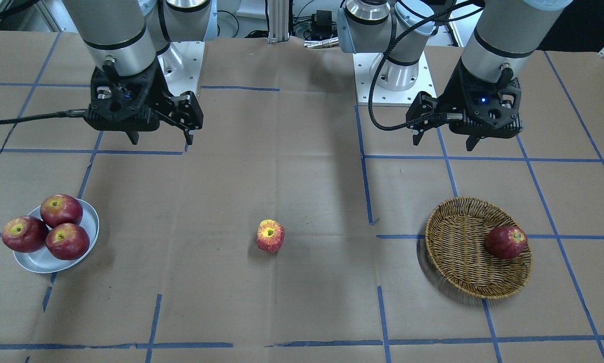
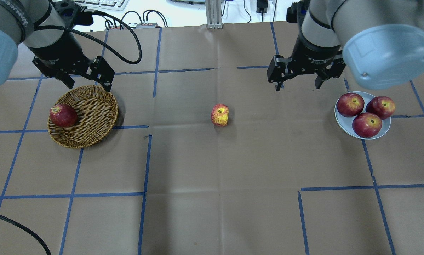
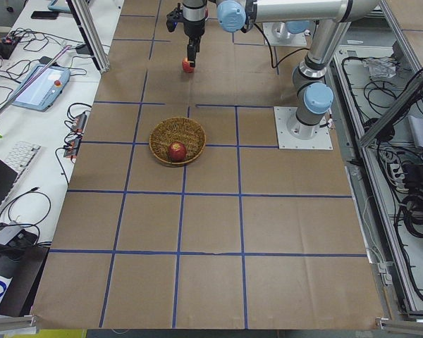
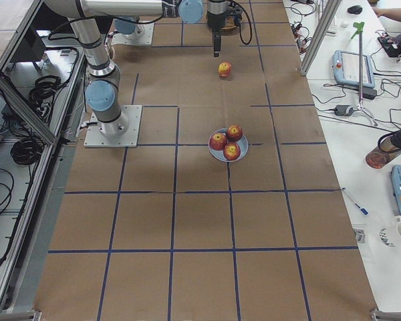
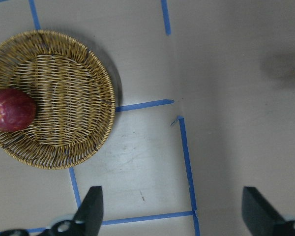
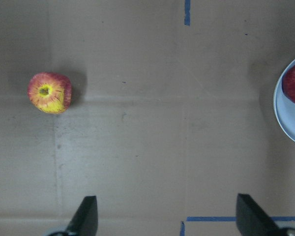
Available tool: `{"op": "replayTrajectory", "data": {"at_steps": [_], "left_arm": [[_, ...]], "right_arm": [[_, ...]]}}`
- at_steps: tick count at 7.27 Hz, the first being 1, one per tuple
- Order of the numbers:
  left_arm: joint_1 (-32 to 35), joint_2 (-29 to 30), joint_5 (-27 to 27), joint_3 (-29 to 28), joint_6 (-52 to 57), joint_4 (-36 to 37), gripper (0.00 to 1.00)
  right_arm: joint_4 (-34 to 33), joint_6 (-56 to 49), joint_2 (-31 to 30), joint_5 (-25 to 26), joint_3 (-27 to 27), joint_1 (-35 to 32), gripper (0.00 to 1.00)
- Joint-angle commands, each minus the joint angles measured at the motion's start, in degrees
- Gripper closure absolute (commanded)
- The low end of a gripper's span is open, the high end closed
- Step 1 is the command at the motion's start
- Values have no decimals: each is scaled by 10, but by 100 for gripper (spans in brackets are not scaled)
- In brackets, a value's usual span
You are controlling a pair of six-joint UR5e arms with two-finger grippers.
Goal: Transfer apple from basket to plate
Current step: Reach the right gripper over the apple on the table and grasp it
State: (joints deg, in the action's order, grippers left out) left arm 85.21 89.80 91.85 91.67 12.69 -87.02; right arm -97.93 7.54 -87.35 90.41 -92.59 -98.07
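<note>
The small lighter-red apple [image 1: 270,235] with the yellow stem patch lies on the bare table paper, midway between basket and plate; it also shows in the overhead view [image 2: 220,114] and the right wrist view [image 6: 49,92]. The wicker basket [image 1: 458,237] [image 2: 91,113] [image 5: 64,98] holds one dark red apple [image 2: 63,115]. The white-grey plate [image 1: 37,259] [image 2: 342,122] carries three dark red apples. My left gripper [image 2: 90,86] [image 5: 174,211] is open and empty, high over the table beside the basket, on the small apple's side. My right gripper [image 2: 297,87] [image 6: 167,219] is open and empty, between the small apple and the plate.
Brown paper with blue tape lines covers the table. The arm base plates [image 1: 393,80] stand at the robot's side of the table. The plate's edge [image 6: 281,108] shows at the right of the right wrist view.
</note>
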Motion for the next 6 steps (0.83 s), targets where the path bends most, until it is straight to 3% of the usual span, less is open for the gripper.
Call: {"op": "replayTrajectory", "data": {"at_steps": [1, 4, 6], "left_arm": [[-2, -4, 1, 1, 1, -6, 1], [-2, -15, 4, -12, 1, -6, 1], [-2, -35, 3, -2, 1, -5, 1]], "right_arm": [[-35, 89, 58, 5, 30, -75, 0], [-101, 168, 162, 9, 78, -147, 0], [-146, 176, 205, 21, 72, -155, 0]]}}
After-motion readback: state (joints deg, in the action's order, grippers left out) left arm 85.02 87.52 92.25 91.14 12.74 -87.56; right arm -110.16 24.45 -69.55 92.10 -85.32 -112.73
